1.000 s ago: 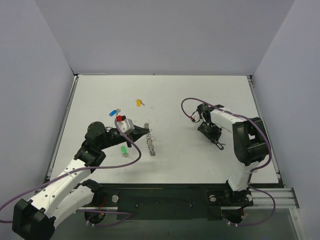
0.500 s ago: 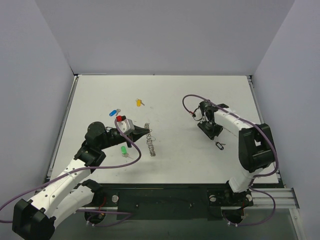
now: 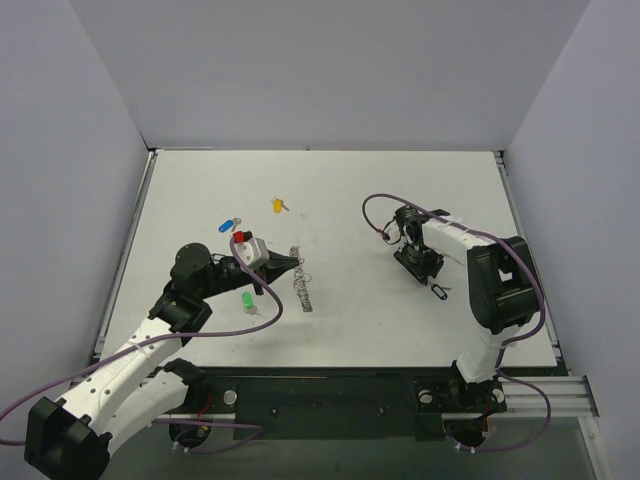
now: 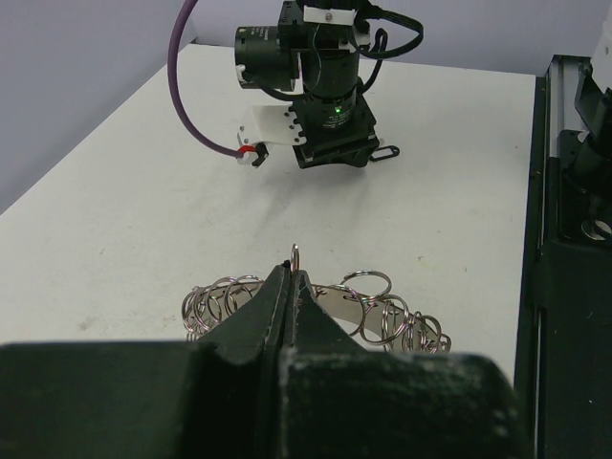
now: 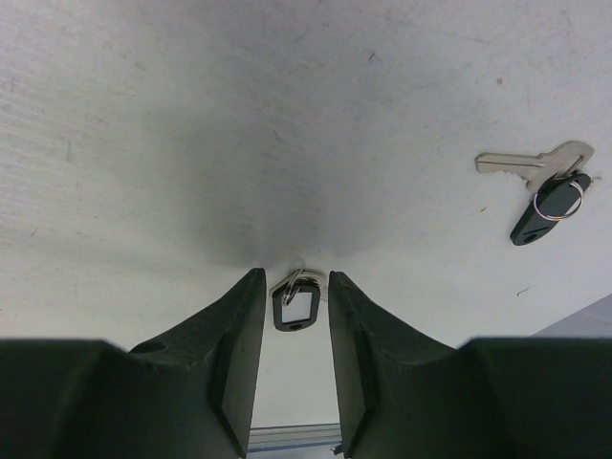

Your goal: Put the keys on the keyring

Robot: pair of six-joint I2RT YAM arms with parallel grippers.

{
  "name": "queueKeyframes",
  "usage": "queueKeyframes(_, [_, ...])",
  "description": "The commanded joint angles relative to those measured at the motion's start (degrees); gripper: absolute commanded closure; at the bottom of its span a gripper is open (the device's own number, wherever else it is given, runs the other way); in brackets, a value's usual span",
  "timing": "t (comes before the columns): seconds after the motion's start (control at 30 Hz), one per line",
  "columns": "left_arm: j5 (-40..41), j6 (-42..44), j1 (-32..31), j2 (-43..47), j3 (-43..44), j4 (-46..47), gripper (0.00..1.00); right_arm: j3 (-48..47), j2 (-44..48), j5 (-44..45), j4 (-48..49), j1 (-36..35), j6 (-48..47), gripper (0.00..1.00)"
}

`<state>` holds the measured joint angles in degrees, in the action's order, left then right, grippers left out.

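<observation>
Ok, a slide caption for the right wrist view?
Right hand open over a black key tag on the table; a silver key with black fob lies nearby.

The white table (image 3: 400, 200) fills the middle of the top view, with a black rail (image 3: 330, 385) along its lower edge. 3 coloured keys lie left of centre. The yellow-headed key (image 3: 278, 205) is highest in the frame. The blue-headed key (image 3: 229, 223) lies below and to the left of it. The green-headed key (image 3: 247, 299) lies lower still, well apart from both. Right of the green one the left gripper holds up the keyring (image 3: 302, 288), a narrow cluster of silver loops running up and down the frame. Right of centre lies a small black tag (image 3: 438, 291). In the right wrist view, a silver key with a black head (image 5: 535, 186) lies flat at the upper right. The table there shows faint scuffs.
</observation>
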<state>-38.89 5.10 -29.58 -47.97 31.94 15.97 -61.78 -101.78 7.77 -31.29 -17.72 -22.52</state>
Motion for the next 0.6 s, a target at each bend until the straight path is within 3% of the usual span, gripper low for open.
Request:
queueKeyframes(0.0, [-0.92,0.7,-0.3,0.42,0.75,2.4,1.0,-0.36,-0.53,2.33,-3.34,-0.21,0.37,0.72])
queueKeyframes(0.57, [-1.18,0.78,-0.3,0.15,0.84,2.4,1.0,-2.73,-2.9,0.76,-7.38,0.84,1.34,0.74])
